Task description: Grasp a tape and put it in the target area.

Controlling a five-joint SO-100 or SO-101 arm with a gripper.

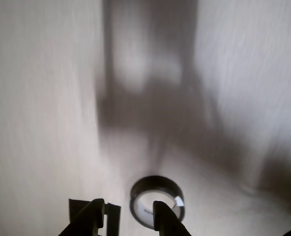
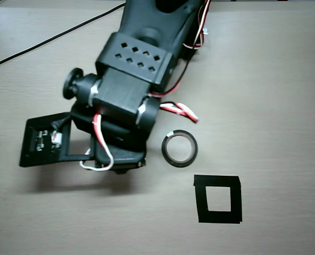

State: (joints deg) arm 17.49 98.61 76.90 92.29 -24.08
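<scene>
The tape (image 2: 180, 148) is a thin dark ring with a pale inner rim, lying flat on the table in the overhead view. In the wrist view the tape (image 1: 155, 186) lies low in the frame, partly behind my right finger (image 1: 166, 219). My gripper (image 1: 129, 202) is open and empty, its two dark fingers apart, with the tape by the right one rather than between them. The target area (image 2: 218, 198) is a black tape square, below and to the right of the tape in the overhead view. I cannot make it out in the wrist view. My arm (image 2: 131, 79) hides the fingertips from above.
The black camera plate (image 2: 43, 141) sticks out at the arm's left in the overhead view. Red-and-white wires (image 2: 181, 110) loop just above the tape. A black cable (image 2: 35, 45) runs across the table's upper left. The arm's shadow (image 1: 155, 98) falls on the pale table.
</scene>
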